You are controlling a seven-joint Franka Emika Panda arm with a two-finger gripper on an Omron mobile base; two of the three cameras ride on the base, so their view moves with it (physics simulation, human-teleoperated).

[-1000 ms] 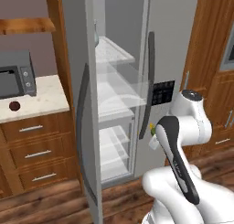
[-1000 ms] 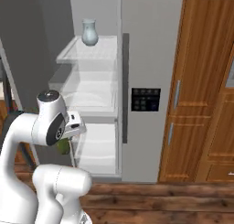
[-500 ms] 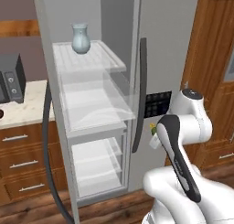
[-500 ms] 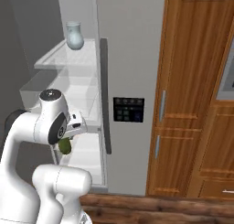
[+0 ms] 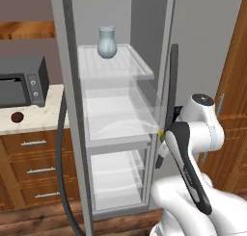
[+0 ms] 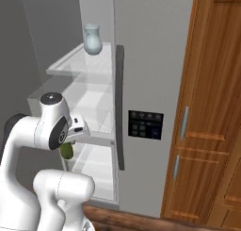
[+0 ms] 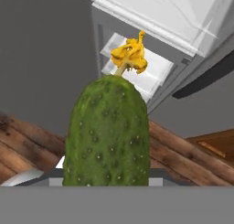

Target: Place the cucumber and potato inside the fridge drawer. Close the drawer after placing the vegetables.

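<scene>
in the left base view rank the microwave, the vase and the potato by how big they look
1. Microwave, largest, though cut by the picture's edge.
2. Vase, farther back in the fridge, so possibly understated.
3. Potato, smallest, on the counter.

An open grey fridge (image 5: pixel 202 47) stands between wooden cabinets (image 6: pixel 212 107) and a pale counter (image 5: pixel 34 117), over plank flooring (image 7: pixel 27 141).

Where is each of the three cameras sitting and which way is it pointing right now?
Left base view: behind the arm to its left, facing the open fridge, with the vase, fridge drawer, potato and microwave; the white arm rises at lower right.
Right base view: behind to the right, facing the fridge, its control panel and wooden cabinets; the arm rises at lower left, above the cucumber.
Hand view: on the hand, looking along the held cucumber toward the fridge and wooden floor.
Shared: both base views show the vase.
</scene>
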